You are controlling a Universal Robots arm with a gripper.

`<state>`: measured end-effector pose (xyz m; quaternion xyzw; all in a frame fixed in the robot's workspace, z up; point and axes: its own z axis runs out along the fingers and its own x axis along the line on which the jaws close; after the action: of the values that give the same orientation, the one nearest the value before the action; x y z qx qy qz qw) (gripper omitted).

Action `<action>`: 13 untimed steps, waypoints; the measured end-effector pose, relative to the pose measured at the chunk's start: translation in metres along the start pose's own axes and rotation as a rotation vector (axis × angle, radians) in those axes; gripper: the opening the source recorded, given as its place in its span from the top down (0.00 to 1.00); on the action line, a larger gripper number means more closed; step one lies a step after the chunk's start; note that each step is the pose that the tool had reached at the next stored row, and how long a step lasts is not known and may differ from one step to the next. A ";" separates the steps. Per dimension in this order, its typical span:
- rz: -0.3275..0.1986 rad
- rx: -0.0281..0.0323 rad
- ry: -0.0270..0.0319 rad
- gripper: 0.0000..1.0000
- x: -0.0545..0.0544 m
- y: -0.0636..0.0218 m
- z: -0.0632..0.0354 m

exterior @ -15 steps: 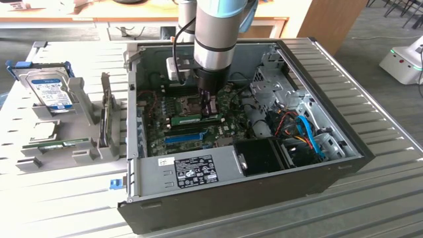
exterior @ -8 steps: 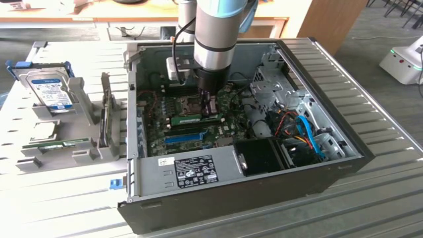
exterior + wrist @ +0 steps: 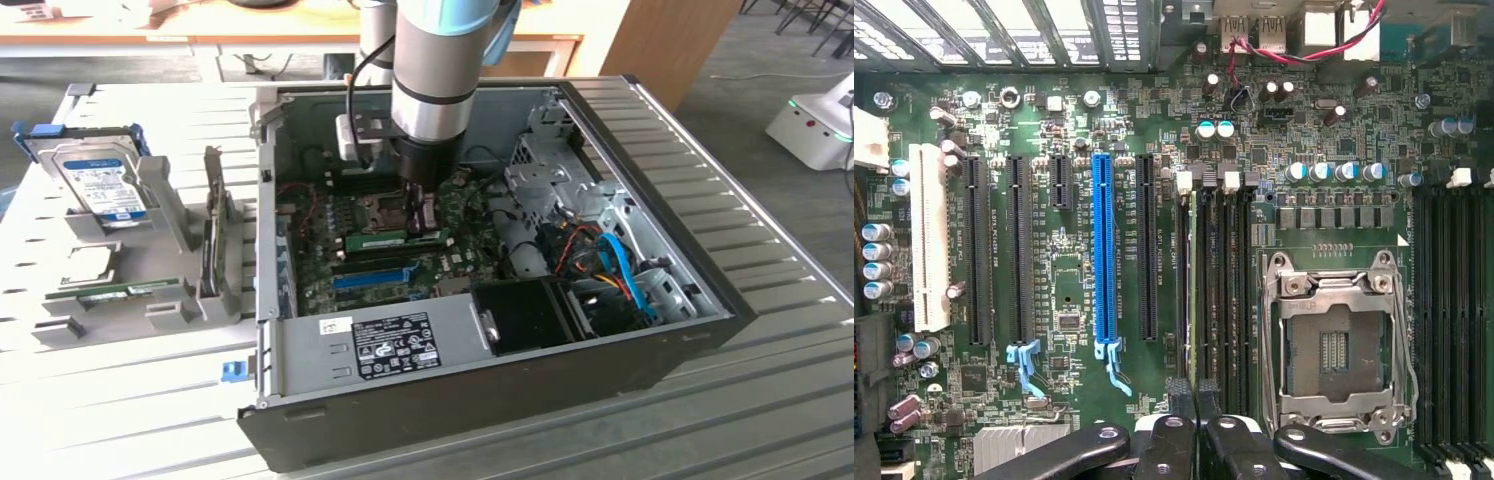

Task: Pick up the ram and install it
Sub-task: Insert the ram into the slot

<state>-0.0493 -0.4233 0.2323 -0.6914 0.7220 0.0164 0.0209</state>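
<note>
Right now my claw (image 3: 424,222) hangs inside the open computer case (image 3: 467,420), fingers pinched together on the ram (image 3: 387,241). In the wrist view the ram (image 3: 1199,290) stands edge-on in a black memory slot, between the blue slot (image 3: 1105,250) and the CPU socket (image 3: 1334,345), nearer the socket. My fingertips (image 3: 1176,400) meet over its near end. I cannot tell whether it is fully seated. Outside the case, a hard drive (image 3: 104,180) stands in a grey holder on the tabletop (image 3: 107,420).
</note>
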 end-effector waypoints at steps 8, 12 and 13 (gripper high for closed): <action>0.000 0.0000 -0.0001 0.88 0.000 0.0002 0.0008; -0.001 -0.0001 0.0000 0.88 0.000 0.0002 -0.0021; -0.001 -0.0001 0.0000 0.88 0.000 0.0002 -0.0024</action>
<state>-0.0494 -0.4232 0.2347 -0.6917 0.7217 0.0164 0.0209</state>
